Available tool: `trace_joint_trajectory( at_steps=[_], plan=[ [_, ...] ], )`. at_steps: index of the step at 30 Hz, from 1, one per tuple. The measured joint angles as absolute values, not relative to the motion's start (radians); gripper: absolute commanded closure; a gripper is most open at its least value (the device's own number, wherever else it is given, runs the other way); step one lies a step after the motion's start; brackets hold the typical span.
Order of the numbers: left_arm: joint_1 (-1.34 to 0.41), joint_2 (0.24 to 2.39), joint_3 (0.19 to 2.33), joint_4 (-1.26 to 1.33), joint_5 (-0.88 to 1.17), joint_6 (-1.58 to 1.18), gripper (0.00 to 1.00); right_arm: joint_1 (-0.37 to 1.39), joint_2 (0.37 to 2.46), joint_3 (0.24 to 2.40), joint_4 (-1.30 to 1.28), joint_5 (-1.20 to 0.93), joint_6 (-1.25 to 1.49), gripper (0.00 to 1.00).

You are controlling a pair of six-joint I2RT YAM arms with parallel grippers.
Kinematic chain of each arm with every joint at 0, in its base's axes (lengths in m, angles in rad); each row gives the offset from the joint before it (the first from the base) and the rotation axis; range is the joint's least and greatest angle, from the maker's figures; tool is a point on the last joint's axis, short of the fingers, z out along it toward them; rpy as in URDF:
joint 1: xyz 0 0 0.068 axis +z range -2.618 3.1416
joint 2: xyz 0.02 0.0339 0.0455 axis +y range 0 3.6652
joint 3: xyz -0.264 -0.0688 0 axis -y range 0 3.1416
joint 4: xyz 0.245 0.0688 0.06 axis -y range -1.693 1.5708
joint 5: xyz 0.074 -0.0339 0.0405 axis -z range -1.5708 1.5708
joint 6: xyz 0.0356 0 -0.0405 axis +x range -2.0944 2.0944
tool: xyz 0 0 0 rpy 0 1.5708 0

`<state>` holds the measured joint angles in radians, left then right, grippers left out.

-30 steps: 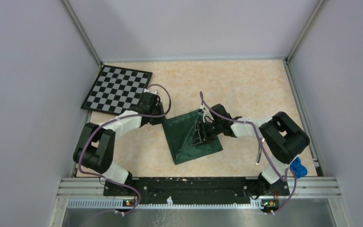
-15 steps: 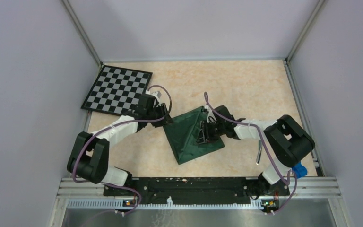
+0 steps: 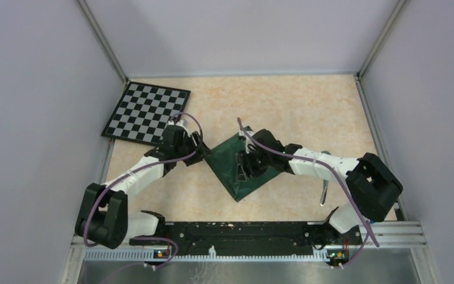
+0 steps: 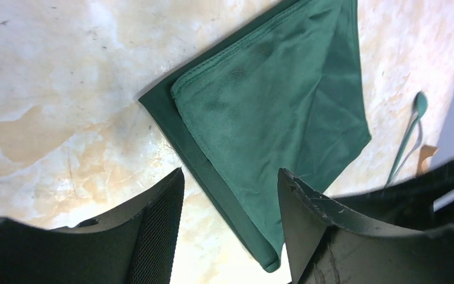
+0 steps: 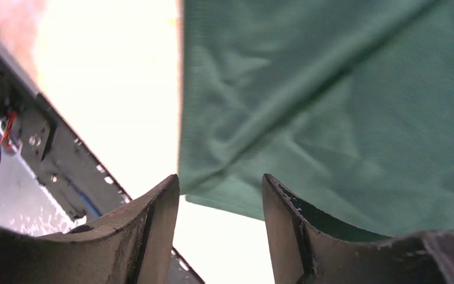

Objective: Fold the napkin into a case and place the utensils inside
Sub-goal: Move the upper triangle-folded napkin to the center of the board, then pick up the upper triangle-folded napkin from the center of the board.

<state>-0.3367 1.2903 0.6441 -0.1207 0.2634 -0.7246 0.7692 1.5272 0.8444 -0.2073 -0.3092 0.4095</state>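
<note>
The dark green napkin (image 3: 232, 177) lies folded on the table, one layer over another with a thin strip of the lower layer showing along its edge (image 4: 272, 106). My left gripper (image 3: 198, 148) is open and empty just over the napkin's left corner (image 4: 230, 173). My right gripper (image 3: 245, 167) is open above the napkin's middle, and the cloth's edge (image 5: 331, 100) lies under its fingertips (image 5: 220, 177). The utensils (image 3: 325, 192), a fork and a teal-headed piece (image 4: 420, 103), lie on the table right of the napkin. No finished case shows.
The checkered board (image 3: 146, 112) lies at the back left, behind my left arm. A small tan wooden piece (image 4: 428, 155) sits by the utensils. The black front rail (image 3: 230, 232) runs along the near edge and shows in the right wrist view (image 5: 53, 148).
My right gripper rose a little over the napkin, which went from a raised tent to a flatter, narrower fold shifted left. My left gripper rose a little at the napkin's left corner.
</note>
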Motion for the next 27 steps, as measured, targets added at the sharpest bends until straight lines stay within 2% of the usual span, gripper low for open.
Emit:
trace_joint_trajectory(
  at_steps=[5,11,18,27],
  plan=[
    [-0.308,1.251,0.639,-0.142,0.257,-0.797,0.37,0.939,1.527,0.948,-0.269,-0.226,0.316,0.41],
    [-0.302,1.232,0.627,-0.183,0.236,-0.837,0.37,1.084,1.656,1.096,-0.352,-0.088,0.223,0.42],
    [-0.292,1.193,0.617,-0.213,0.200,-0.835,0.37,1.137,1.745,1.127,-0.425,0.015,0.164,0.42],
    [-0.278,1.186,0.607,-0.237,0.175,-0.815,0.37,1.176,1.797,1.175,-0.459,0.105,0.139,0.50]
  ],
)
